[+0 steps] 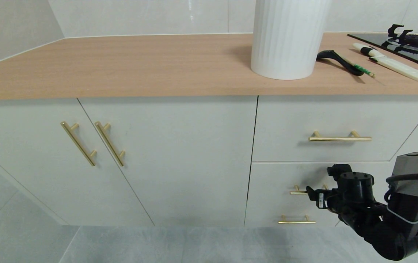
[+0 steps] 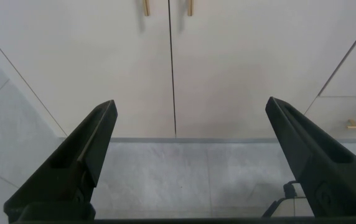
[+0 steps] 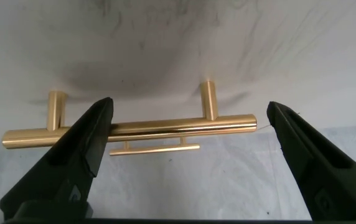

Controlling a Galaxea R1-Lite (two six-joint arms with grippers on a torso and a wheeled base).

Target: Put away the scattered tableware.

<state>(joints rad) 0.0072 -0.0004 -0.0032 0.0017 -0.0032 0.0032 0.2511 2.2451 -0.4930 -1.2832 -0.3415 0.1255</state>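
Fingers (image 3: pixel 84 149) of the right gripper (image 3: pixel 189 107) stand spread wide, clasping nothing, with the brass handle (image 3: pixel 165 129) of the middle drawer lying across the gap between them, below the white ribbed container (image 1: pixel 287 36). Tableware lies on the tabletop (image 1: pixel 139 65) just right of that container: a black curved utensil (image 1: pixel 340 60), a green-tipped chopstick (image 1: pixel 363 69) and a white knife (image 1: pixel 391 63). Left gripper (image 2: pixel 190 106): fingers equally wide apart, empty, facing the cupboard doors (image 2: pixel 228 68) below and left of the container.
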